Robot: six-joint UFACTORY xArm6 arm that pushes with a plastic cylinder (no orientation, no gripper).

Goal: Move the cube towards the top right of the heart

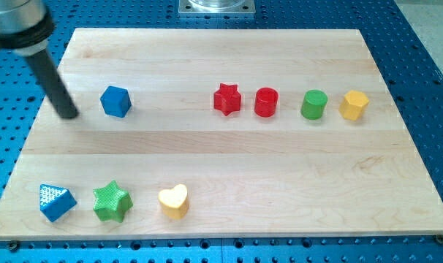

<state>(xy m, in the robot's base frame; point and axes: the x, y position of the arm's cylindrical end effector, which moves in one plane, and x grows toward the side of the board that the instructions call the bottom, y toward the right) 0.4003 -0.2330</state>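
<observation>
- Nearest the camera, a yellow heart (173, 201) sits at the tabletop's (229, 157) bottom edge.
- No fingers — my tip (69, 115), holding nothing, stands just left of the blue cube (115, 101), apart.
- Cube looks light, rigid, slippery — push its left face squarely.

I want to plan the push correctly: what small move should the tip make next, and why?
Probably push toward the view's right and slightly down. My tip stands just left of the blue cube, not clearly touching it, and the yellow heart lies lower and to the right, so the cube must travel down-right to reach the heart's top right.
</observation>
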